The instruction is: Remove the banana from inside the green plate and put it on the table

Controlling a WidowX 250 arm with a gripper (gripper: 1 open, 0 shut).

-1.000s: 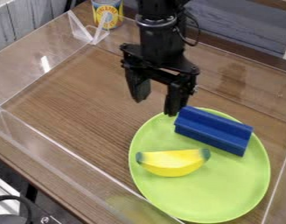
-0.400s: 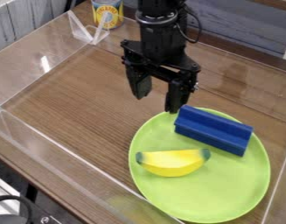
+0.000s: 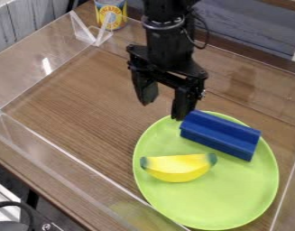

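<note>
At the far left we see the low clear acrylic wall (image 3: 35,144) that borders the brown wood-grain table (image 3: 78,104), with bare wood stretching toward the middle. Further back stands a small yellow-labelled container (image 3: 108,13), which plays no part here.

Moving right, the black claw (image 3: 164,101) hangs pointing straight down over the wood, just beyond the far-left rim of the plate. Compared with a second ago we find almost nothing changed: the arm has kept its place, its jaws stand spread wide with nothing between them, and neither object on the plate has shifted. We take this to mean the work has not truly begun; the claw is poised before its approach and the removal is wholly ahead.

Next comes the large round lime-green plate (image 3: 261,194) with its low rim. The small curved yellow banana (image 3: 179,166) lies flat on the plate's left part, its ends turned up toward the far side. It sits nearer the camera than the claw and slightly to its right, apart from it and well below the fingertips. Farthest right, the blue rectangular block (image 3: 219,133) rests on the plate's far side, close by the claw's right finger, and near the banana but not touching it.
</note>
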